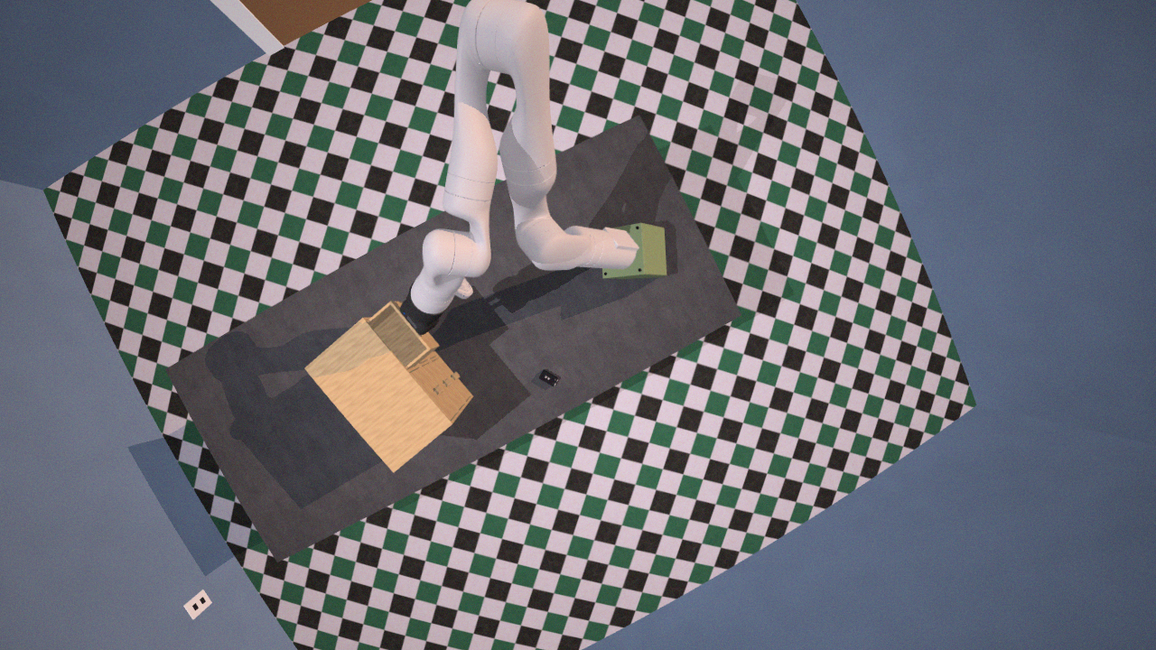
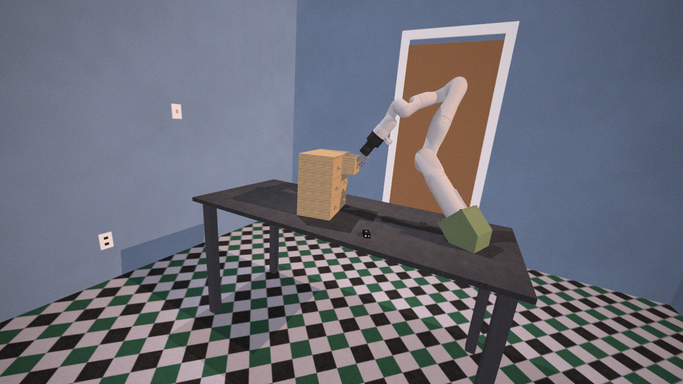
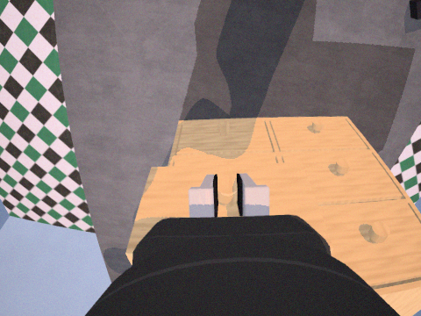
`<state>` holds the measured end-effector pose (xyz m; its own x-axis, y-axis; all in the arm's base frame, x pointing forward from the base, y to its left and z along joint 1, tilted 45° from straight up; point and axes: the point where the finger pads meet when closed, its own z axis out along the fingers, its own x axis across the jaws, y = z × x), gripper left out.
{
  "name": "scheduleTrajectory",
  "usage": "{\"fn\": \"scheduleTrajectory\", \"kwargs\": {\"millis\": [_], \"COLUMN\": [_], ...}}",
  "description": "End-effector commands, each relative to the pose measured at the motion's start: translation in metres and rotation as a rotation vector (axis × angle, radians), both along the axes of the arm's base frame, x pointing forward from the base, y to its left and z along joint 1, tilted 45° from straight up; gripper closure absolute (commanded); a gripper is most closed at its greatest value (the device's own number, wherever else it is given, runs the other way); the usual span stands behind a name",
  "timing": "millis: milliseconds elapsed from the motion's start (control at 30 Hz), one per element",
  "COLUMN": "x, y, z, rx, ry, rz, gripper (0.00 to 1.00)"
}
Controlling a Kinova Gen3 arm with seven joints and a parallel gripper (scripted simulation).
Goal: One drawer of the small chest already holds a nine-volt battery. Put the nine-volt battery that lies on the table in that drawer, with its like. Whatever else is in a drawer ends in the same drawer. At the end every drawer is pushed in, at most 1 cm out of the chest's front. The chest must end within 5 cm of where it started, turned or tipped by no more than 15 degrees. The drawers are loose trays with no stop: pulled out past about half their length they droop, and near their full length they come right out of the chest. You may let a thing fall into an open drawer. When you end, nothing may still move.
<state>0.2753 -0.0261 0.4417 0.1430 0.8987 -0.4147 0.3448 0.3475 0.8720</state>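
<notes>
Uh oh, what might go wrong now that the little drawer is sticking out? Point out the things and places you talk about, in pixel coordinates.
The open top drawer (image 1: pixel 423 353) already sticks well out of the chest (image 1: pixel 376 395) (image 2: pixel 315 186) (image 3: pixel 303 175). If it gets pulled much more, it might droop or even fall out.

The gripper (image 3: pixel 227 189) is right at the drawer's front, so a bump could push the drawer crooked or turn the chest.

The battery (image 1: pixel 548 377) (image 2: pixel 366 233) (image 3: pixel 415 10) on the table is small, so it could slip when it gets picked up.
</notes>
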Motion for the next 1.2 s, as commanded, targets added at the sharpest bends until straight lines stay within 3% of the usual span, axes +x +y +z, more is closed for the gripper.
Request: {"fn": "scheduleTrajectory", "kwargs": {"millis": [0, 1000, 1033, 1167], "x": [-0.0002, -0.0003, -0.0003, -0.0003], "y": [0.0002, 0.0002, 0.0002, 0.0002], "z": [0.0005, 0.0004, 0.0004, 0.0004], "rx": [0.000, 0.000, 0.000, 0.000], "ry": [-0.001, -0.001, -0.001, -0.001], "rz": [0.000, 0.000, 0.000, 0.000], "gripper": [0.63, 0.63, 0.57, 0.51]}}
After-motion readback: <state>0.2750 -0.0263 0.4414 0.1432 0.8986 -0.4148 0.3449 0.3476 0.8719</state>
